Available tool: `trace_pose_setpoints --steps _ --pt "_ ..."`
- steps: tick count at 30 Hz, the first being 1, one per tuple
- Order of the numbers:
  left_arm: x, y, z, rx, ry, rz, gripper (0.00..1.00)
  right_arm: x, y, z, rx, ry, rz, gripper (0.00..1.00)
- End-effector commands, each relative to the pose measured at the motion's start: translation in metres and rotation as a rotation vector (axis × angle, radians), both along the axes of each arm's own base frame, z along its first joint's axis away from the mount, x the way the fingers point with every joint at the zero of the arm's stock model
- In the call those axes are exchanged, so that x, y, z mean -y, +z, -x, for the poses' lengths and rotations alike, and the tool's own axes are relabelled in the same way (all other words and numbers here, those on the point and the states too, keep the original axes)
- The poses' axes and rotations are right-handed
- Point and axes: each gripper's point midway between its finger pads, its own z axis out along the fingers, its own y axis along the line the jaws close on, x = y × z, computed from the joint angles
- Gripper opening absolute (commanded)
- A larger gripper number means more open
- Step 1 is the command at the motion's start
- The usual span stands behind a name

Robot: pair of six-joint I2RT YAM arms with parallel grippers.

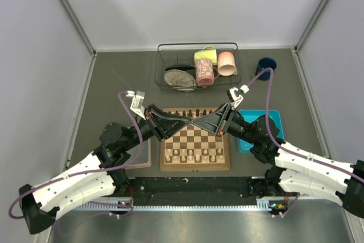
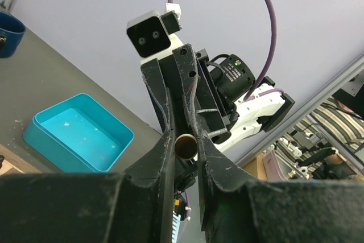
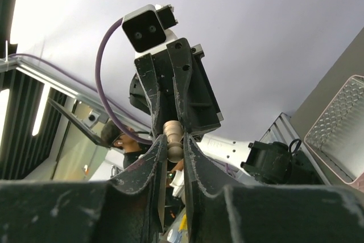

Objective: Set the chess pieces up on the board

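Note:
The board (image 1: 165, 164) lies in the middle of the table, with dark pieces (image 1: 193, 111) along its far edge and pale pieces (image 1: 196, 153) on its near rows. My left gripper (image 1: 188, 122) and right gripper (image 1: 194, 122) meet tip to tip above the board's far half. A pale cream piece (image 3: 174, 140) lies between them. In the right wrist view my right gripper (image 3: 174, 151) is starting to open at its round head. In the left wrist view the piece's round base (image 2: 186, 146) sits pinched between my left gripper's (image 2: 186, 151) fingers. In the top view the piece is hidden by the fingers.
A wire rack (image 1: 162, 55) at the back holds mugs and a plate. A dark blue cup (image 1: 265, 65) stands at the back right. A blue tray (image 1: 275, 119) lies right of the board, also in the left wrist view (image 2: 79, 135). A pinkish tray (image 1: 143, 160) lies left.

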Motion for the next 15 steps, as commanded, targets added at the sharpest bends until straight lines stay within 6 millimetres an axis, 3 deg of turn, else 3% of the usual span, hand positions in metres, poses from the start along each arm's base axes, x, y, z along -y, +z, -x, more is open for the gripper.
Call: trace_pose_setpoints --steps 1,5,15 --pt "-0.0052 0.0072 -0.0016 0.027 0.029 0.030 0.00 0.0021 0.0371 0.0125 0.066 0.038 -0.084 0.16" --pt "-0.0064 0.0075 -0.0017 0.028 0.034 0.030 0.00 0.0019 0.0364 0.0130 0.065 0.041 -0.083 0.26" --pt "-0.0054 0.0060 -0.0019 0.025 0.032 0.025 0.00 0.0008 0.0369 0.0135 0.065 0.046 -0.084 0.25"
